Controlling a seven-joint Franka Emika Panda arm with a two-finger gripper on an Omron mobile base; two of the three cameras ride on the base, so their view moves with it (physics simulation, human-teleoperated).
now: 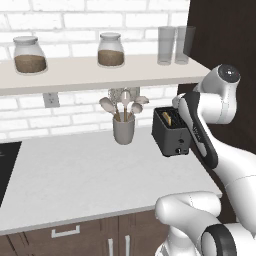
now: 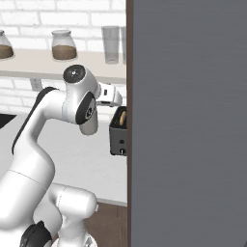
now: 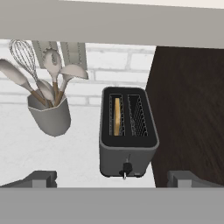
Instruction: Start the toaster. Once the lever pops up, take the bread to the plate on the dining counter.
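toaster (image 3: 128, 133) at the counter's (image 1: 90, 175) back right corner against the dark side panel (image 3: 192, 109), bread (image 3: 117, 116) upright in its left slot, utensil cup (image 3: 49, 116) just left, gripper (image 3: 113, 178) above toaster's front, jaws fully apart, holding nothing

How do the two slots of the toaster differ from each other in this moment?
In the hand view the toaster has two slots. The left slot holds the bread, standing on edge; the right slot holds nothing, so its wire cage shows. The left slot is nearer the utensil cup; the right slot is nearer the dark wall panel. Both look alike in shape and length and lie parallel.
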